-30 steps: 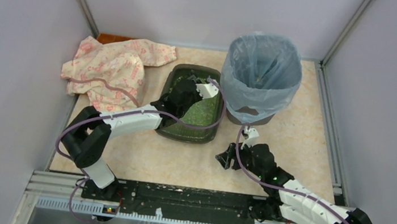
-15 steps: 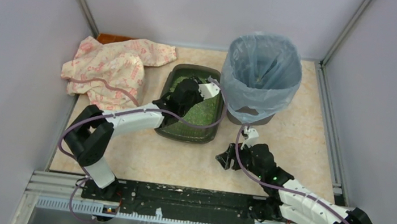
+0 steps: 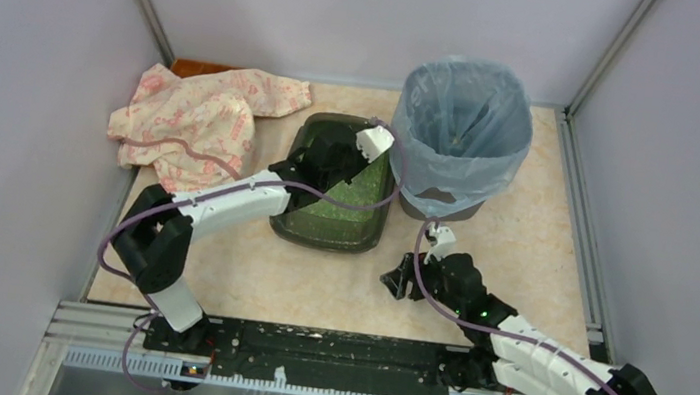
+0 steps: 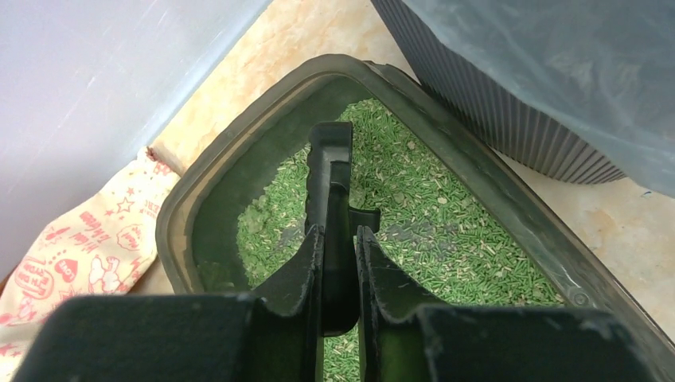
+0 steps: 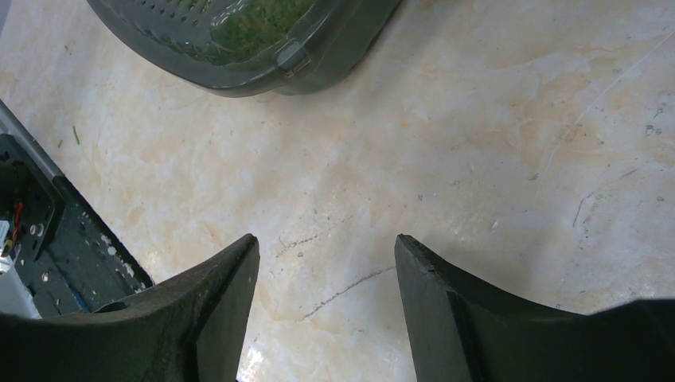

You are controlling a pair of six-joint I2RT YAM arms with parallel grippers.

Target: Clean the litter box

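Observation:
The litter box (image 3: 303,231) is a shallow dark grey-green tray with green granular litter (image 3: 345,205), mid-table beside the bin. It also shows in the left wrist view (image 4: 509,207) and its near rim shows in the right wrist view (image 5: 286,60). My left gripper (image 4: 340,235) is shut on the handle of a black scoop (image 4: 330,171), which points into the far end of the tray; in the top view the gripper (image 3: 330,147) is over that far end. My right gripper (image 5: 326,247) is open and empty, low over bare table near the tray's front right; in the top view it (image 3: 398,282) sits there.
A bin lined with a blue-grey bag (image 3: 459,130) stands right of the tray, close to it (image 4: 549,79). A crumpled pink patterned cloth (image 3: 196,118) lies left of the tray. Metal rails edge the table at the front (image 3: 327,351) and right.
My left gripper has moved with the scoop slightly to the right, and its wrist has turned. The right arm has not moved.

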